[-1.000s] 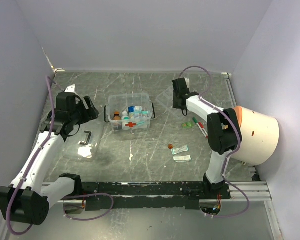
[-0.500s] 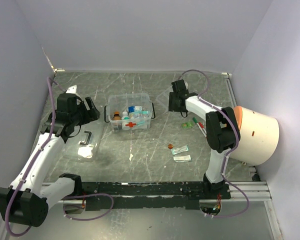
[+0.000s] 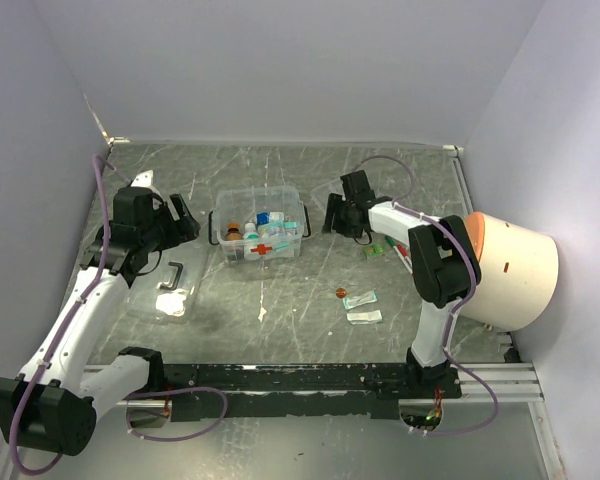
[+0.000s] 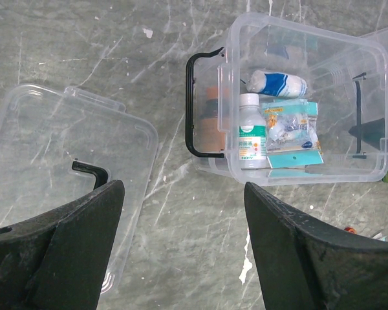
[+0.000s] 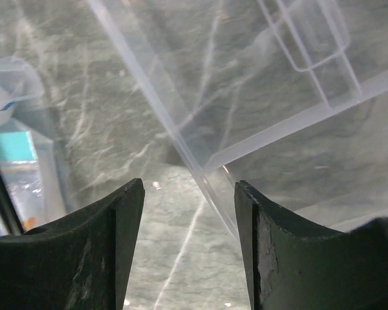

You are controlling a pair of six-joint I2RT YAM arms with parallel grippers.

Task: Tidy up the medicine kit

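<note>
Grey scratched worktop lies under both arms. Left claw hangs with its fingers wide apart and nothing between them. It is above the bare spot between the lid and the kit. Right claw is spread apart too. The edge of a clear tray runs through its gap; I cannot tell if a finger touches it. That claw sits just right of the kit. The kit stands open in the middle of the worktop. Inside are a white bottle, a bandage roll and packs. The lid lies flat to its left. Small packets lie apart on the right.
</note>
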